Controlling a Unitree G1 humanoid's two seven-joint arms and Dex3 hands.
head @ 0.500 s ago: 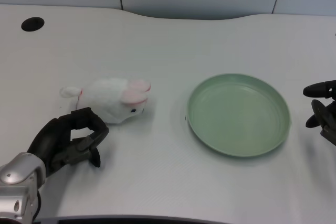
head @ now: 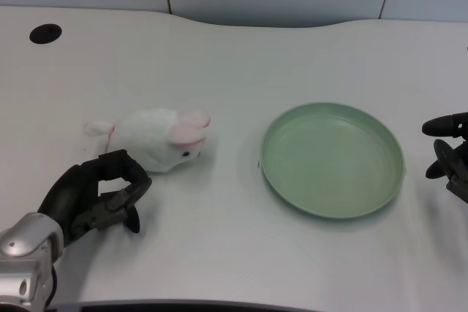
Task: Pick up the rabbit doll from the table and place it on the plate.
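- Head view: the rabbit doll (head: pixel 157 138) lies on its side on the white table (head: pixel 234 56), left of centre; it is soft white plush with pink-lined ears at its right end, a small dark eye, and a stubby limb poking out at its left end.
- The plate (head: pixel 333 159) sits to the right of the doll, well apart from it; it is round, pale green, smooth and shallow, with a raised rim, and nothing lies in it.
- The left hand (head: pixel 99 196), black and glossy on a silver forearm, is at the near left, just below the doll; its fingers are curled inward with nothing between them, the uppermost knuckle just beside the plush, contact unclear.
- A dark round hole (head: pixel 45 33) is cut in the table's far left corner.
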